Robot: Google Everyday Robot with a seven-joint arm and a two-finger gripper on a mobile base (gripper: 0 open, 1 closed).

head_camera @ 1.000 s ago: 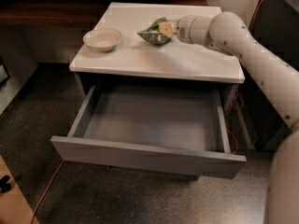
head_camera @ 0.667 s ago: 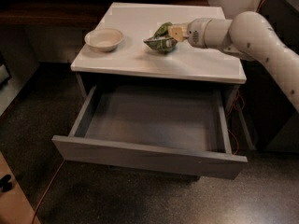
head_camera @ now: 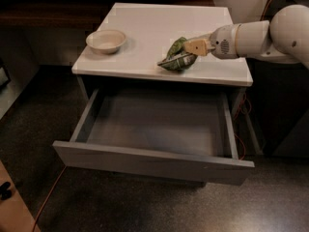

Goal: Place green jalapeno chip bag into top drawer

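Hauls the small wrinkly glossy green jalapeno chip bag (head_camera: pixel 175 58) nearer the front edge of the white-topped table (head_camera: pixel 145 18) than a moment ago. Pinches it tight between the tan fingers of the white arm's gripper (head_camera: pixel 189 48). Holds it well apart from the round beige bowl (head_camera: pixel 106 40). Leaves the wide grey top drawer (head_camera: pixel 145 159) pulled out below, bag not yet inside.

One view only: high in front of the cabinet (head_camera: pixel 145 33), tilted down onto the open top drawer (head_camera: pixel 145 161), fairly near. The gripper (head_camera: pixel 186 48) is at upper right, pinching the green jalapeno chip bag (head_camera: pixel 175 62).
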